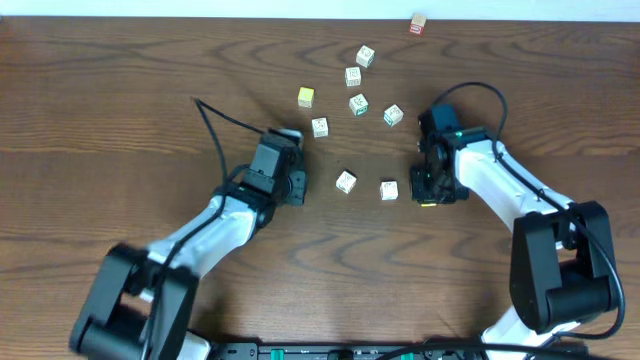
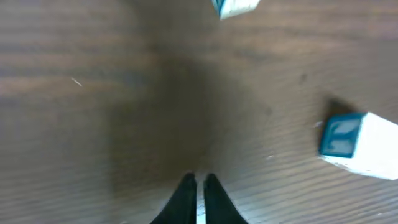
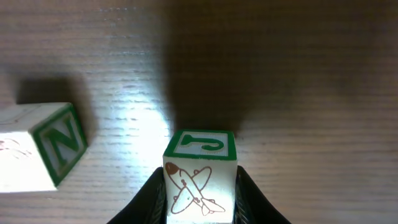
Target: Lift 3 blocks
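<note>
Several small whitish letter blocks lie scattered on the wooden table (image 1: 120, 90). One block with red marks (image 1: 419, 22) sits at the far back edge. My right gripper (image 3: 200, 179) is shut on a block (image 3: 200, 168) with a green J on top and a red-brown airplane on its face. In the overhead view the right gripper (image 1: 430, 192) hides that block. My left gripper (image 2: 199, 182) is shut with nothing between its fingers, just above bare wood. It sits (image 1: 292, 135) just left of a white block (image 1: 320, 127). A blue-marked block (image 2: 357, 144) lies to its right.
A white block with a yellow top (image 1: 305, 96) lies left of the cluster. A block with a green N (image 3: 43, 146) rests just left of the right gripper. Two more blocks (image 1: 346, 181) (image 1: 389, 189) lie between the arms. Another block (image 2: 235, 6) shows at the left wrist view's top edge.
</note>
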### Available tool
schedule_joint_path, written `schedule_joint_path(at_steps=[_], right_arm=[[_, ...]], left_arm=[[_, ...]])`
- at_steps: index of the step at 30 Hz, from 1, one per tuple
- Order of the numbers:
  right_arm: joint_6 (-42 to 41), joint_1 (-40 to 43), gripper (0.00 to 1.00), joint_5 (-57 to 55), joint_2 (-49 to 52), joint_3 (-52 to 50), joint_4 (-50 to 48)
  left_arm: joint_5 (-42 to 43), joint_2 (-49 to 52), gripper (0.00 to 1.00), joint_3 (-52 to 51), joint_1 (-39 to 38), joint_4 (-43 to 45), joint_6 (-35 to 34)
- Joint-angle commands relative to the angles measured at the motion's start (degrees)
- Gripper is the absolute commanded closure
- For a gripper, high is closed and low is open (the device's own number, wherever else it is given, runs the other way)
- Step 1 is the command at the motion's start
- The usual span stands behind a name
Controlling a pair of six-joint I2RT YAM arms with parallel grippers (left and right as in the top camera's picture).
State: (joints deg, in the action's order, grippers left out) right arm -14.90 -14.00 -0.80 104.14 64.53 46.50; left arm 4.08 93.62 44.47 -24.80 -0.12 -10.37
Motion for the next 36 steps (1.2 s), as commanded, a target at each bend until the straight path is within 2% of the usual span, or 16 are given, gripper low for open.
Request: schedule_joint_path(at_steps=[1, 9, 20, 29, 35, 36], right_arm=[[-0.92, -0.35, 0.99, 3.58, 0.55, -2.56, -2.64], [1.73, -0.37, 0.99, 10.60, 0.55, -3.85, -4.98], [2.80, -4.20, 0.99, 11.41, 0.55, -3.85, -6.01], [2.97, -5.27, 0.98, 9.42, 0.55, -3.85, -6.45], [2.95, -4.70, 0.80, 7.87, 0.55, -3.85, -6.67], [2.95, -4.63, 0.74, 7.69, 0.55, -3.85, -6.69]], left_arm=[[4.39, 2.34, 0.93, 1.42, 0.04, 2.60, -0.26], [12.79, 6.05, 0.93, 1.42, -1.86, 10.14, -1.53], [12.83, 6.36, 0.93, 1.42, -8.52, 11.41, -2.16], [12.83, 6.36, 0.93, 1.42, -8.87, 10.58, -2.16], [12.83, 6.36, 0.93, 1.42, -8.87, 10.49, -2.16], [12.83, 6.36, 0.92, 1.42, -8.87, 10.51, -2.16]])
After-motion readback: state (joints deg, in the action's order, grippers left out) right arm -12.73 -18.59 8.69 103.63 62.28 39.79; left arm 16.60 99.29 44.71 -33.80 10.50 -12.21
